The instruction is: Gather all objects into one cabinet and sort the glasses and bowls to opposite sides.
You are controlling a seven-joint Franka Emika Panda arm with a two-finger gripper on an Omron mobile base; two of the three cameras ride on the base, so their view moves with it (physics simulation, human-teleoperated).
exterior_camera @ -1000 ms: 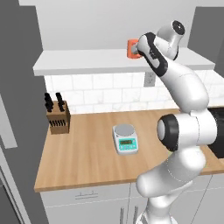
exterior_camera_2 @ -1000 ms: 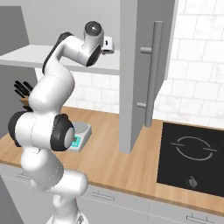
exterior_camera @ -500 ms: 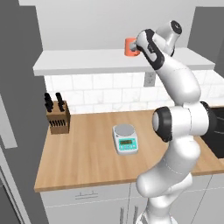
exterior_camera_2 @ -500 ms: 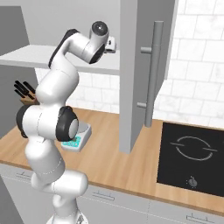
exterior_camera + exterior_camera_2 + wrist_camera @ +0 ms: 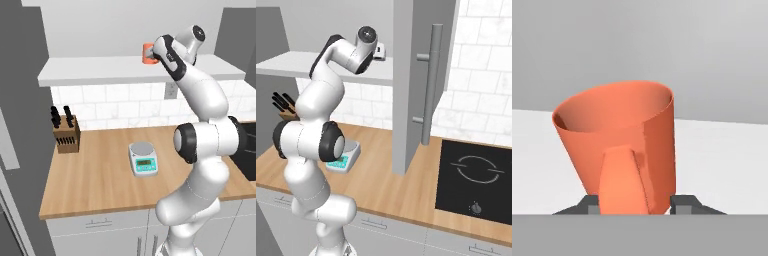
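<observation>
An orange-red cup (image 5: 148, 52) stands on the white shelf (image 5: 100, 75) of the wall cabinet, near its back wall. My gripper (image 5: 157, 54) reaches it from the right at shelf height. In the hand view the cup (image 5: 619, 135) is close up with its handle facing the camera, and my gripper (image 5: 636, 202) is shut on its base, one dark fingertip (image 5: 587, 204) pressed to each side. The cabinet's tall grey door (image 5: 406, 75) stands swung out, its bar handle (image 5: 431, 85) facing right.
A knife block (image 5: 66, 132) and a small kitchen scale (image 5: 143, 157) sit on the wooden counter (image 5: 90, 185) below the shelf. A black cooktop (image 5: 476, 175) lies to the right. The open door hangs just right of my arm.
My hand has pushed a little further in toward the cup, and the jaws have closed from wide open onto its sides. The cup has shifted a little left and back.
</observation>
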